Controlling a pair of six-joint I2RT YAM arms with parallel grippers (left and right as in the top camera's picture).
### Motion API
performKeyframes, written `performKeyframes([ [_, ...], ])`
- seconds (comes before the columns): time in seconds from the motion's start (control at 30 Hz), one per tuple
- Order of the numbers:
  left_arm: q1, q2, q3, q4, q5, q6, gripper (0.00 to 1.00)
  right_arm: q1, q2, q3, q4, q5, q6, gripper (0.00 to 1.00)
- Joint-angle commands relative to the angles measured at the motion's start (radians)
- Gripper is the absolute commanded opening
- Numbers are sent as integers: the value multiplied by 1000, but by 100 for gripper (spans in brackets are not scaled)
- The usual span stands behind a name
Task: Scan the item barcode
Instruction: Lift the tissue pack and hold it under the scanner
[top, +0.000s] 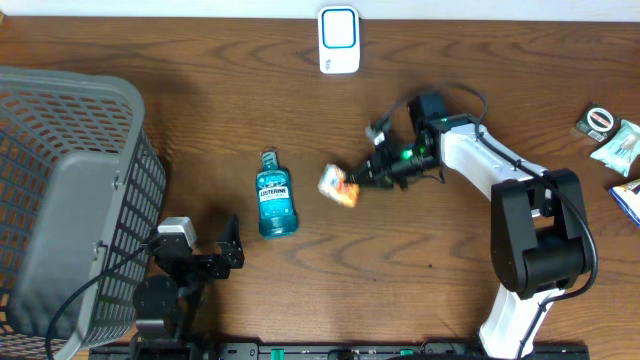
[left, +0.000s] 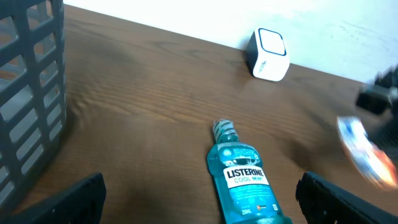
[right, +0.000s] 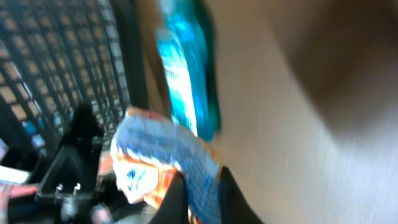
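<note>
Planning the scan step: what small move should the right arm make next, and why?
Probably carry the packet, pinched in the shut right gripper, toward the white scanner. The packet is well short of it, beside the mouthwash bottle, likely too far to scan.

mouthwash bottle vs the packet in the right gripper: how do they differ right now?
The mouthwash bottle lies flat on the table, untouched; the packet is pinched in the right gripper. The bottle is teal; the packet is orange, white and blue. The bottle is the longer of the two. Both are near the table's middle.
</note>
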Motion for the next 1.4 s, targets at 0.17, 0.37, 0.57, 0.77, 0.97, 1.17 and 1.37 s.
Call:
performKeyframes([
  [0.17,5,-1,-14,-25,13,6,98,19,2,14,511,350,-6,1],
  [0.37,5,-1,-14,-25,13,6,98,76,2,14,708,736,-15,1],
  [0.57,5,-1,-14,-25,13,6,98,132,2,14,847,753,-141,1],
  [0.77,5,-1,-14,-25,13,6,98,193,9,14,996,1079,-308,1],
  [0.97,5,-1,-14,-25,13,6,98,176,76,76,1138,1114,-336,1],
  [1.17,5,-1,-14,-25,13,6,98,153,226,298,1101,1114,-335,1],
  [1.37,5,-1,-14,-25,13,6,98,140,410,558,968,1144,-334,1],
])
